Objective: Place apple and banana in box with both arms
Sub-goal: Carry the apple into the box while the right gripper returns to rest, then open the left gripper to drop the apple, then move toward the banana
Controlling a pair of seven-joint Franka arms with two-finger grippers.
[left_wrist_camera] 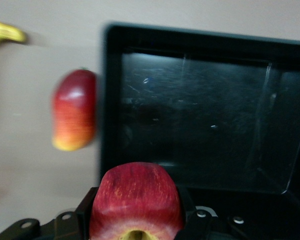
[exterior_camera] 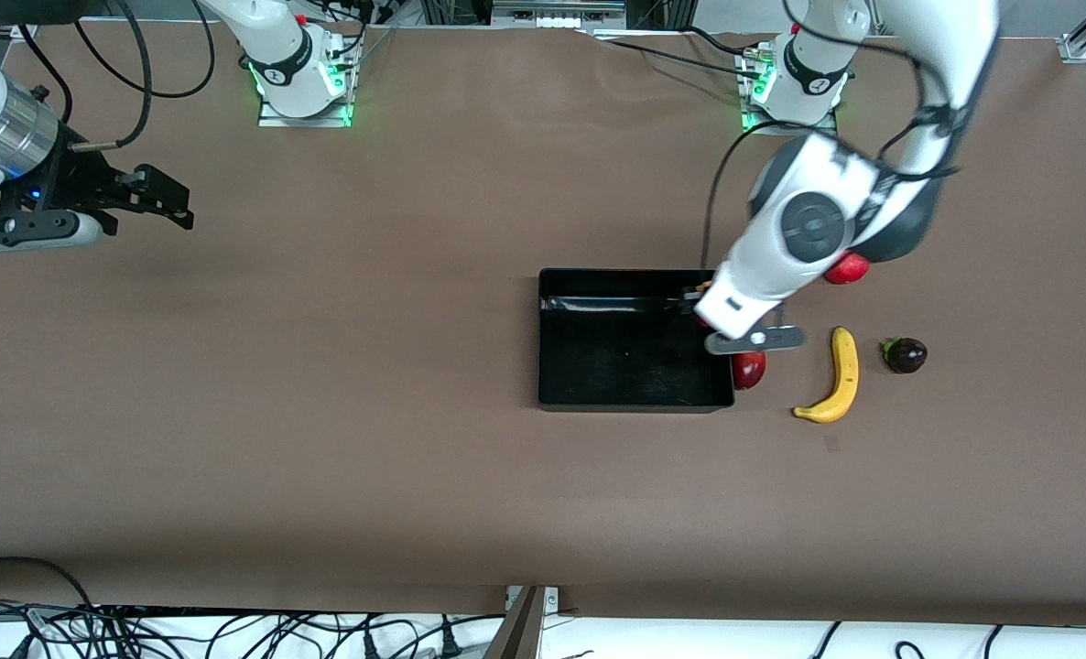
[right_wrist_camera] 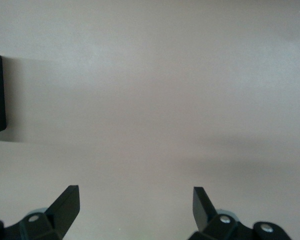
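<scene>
front view shows the left arm bent over from its base, its wrist hanging over the edge of the box (exterior_camera: 630, 398) at the left arm's end. in the left wrist view, the left tool (left_wrist_camera: 137, 220) grips the apple (left_wrist_camera: 136, 200), one finger on each side. the apple is up in the air over the box rim, with its dimple facing the camera. the box is black and shiny and sits on the brown worktop (exterior_camera: 323, 412).

a red and yellow mango (exterior_camera: 749, 368) lies just beside the box wall, on the worktop. the banana (exterior_camera: 836, 377) lies near it, closer to the left arm's end of the worktop. a small dark fruit (exterior_camera: 906, 354) sits just beside the banana. another red fruit (exterior_camera: 847, 268) peeks out from under the left arm.

the right arm waits at its own end of the worktop, well apart from the box. the right tool (right_wrist_camera: 135, 207) is wide open, over bare worktop, with nothing in it.
</scene>
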